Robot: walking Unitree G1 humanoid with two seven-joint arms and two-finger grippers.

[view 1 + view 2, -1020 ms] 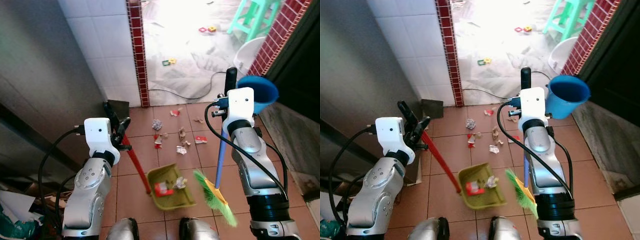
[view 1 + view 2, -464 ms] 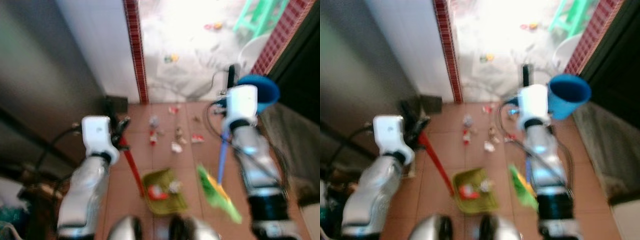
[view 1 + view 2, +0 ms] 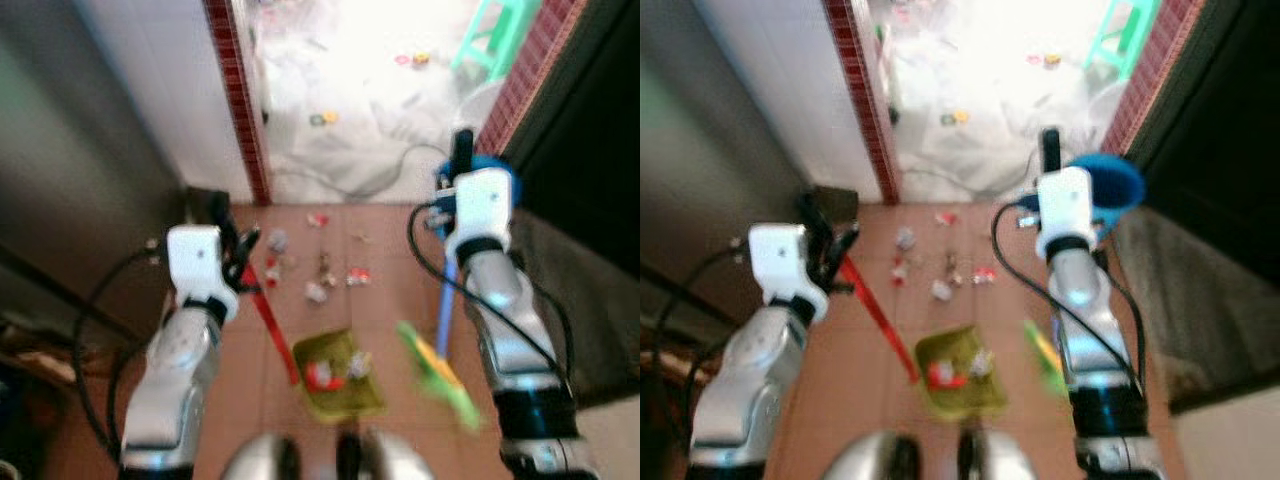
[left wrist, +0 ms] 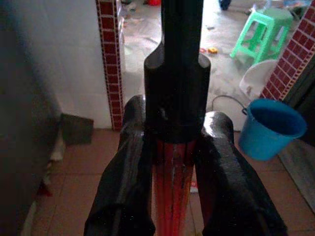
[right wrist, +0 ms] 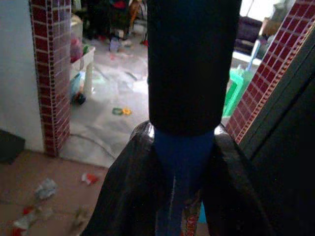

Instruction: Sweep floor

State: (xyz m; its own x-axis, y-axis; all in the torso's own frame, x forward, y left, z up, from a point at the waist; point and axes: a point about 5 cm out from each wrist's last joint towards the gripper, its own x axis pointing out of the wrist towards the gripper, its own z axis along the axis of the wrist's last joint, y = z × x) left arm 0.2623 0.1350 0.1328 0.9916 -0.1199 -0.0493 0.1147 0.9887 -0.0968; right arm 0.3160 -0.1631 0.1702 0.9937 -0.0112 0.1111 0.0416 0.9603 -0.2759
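Clamping the red dustpan handle (image 4: 173, 172), the left gripper (image 4: 174, 162) keeps the green dustpan (image 3: 340, 375) on the tiles; the right gripper (image 5: 182, 162) grips the blue broom (image 3: 440, 375). View has blurred and shifted, suggesting walking; litter (image 3: 318, 290) ahead remains unswept

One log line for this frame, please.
left tool shut on dustpan | right tool shut on broom | scraps unswept

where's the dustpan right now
The green dustpan sits on the tiled floor just ahead of the robot's feet, between the arms. The left gripper holds its red handle, and the broom head is to its right.
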